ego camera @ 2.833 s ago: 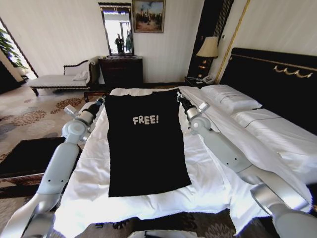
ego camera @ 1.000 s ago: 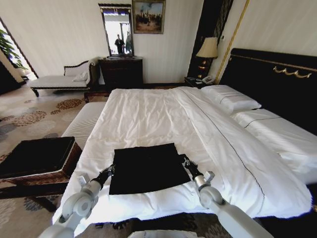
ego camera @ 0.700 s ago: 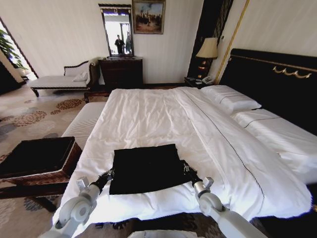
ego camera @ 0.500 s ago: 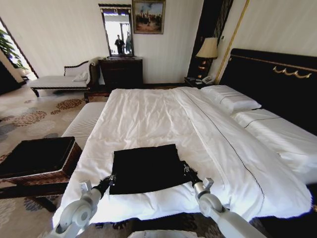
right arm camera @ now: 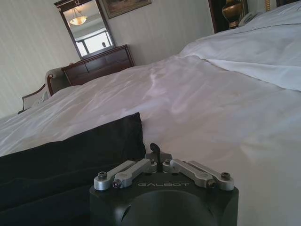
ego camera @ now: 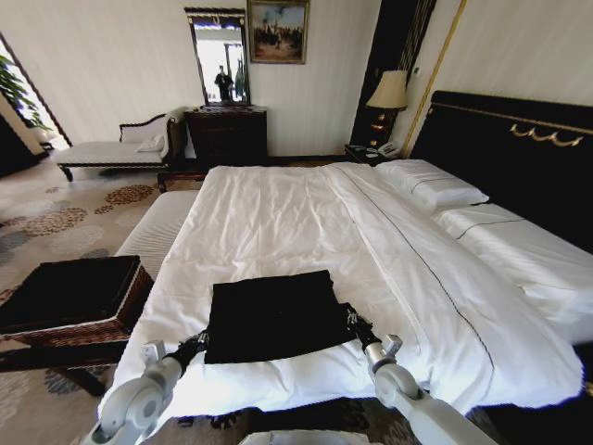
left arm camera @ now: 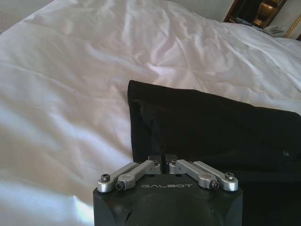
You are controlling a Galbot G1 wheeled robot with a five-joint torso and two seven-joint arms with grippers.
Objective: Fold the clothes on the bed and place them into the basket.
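Note:
The black T-shirt [ego camera: 276,315] lies folded into a flat rectangle on the white bed [ego camera: 278,213], close to its near edge, lettering hidden. My left gripper [ego camera: 196,343] sits low at the shirt's near left corner. In the left wrist view its fingers are pressed together [left arm camera: 162,157] at the dark edge of the shirt [left arm camera: 207,127]. My right gripper [ego camera: 350,318] rests at the shirt's near right side. The right wrist view shows that gripper shut [right arm camera: 157,155] over white sheet, just beside the shirt's corner [right arm camera: 70,150]. The basket [ego camera: 65,297] stands on a low dark table left of the bed.
A white striped bench [ego camera: 157,232] runs along the bed's left side, behind the basket. Pillows [ego camera: 431,185] and the black headboard [ego camera: 519,148] are at the right. A dark dresser [ego camera: 227,134] with a mirror and a chaise stand against the far wall.
The shirt, held up spread earlier, now lies folded on the bed. Over the last second both grippers have drawn back slightly toward me while the shirt stayed put.

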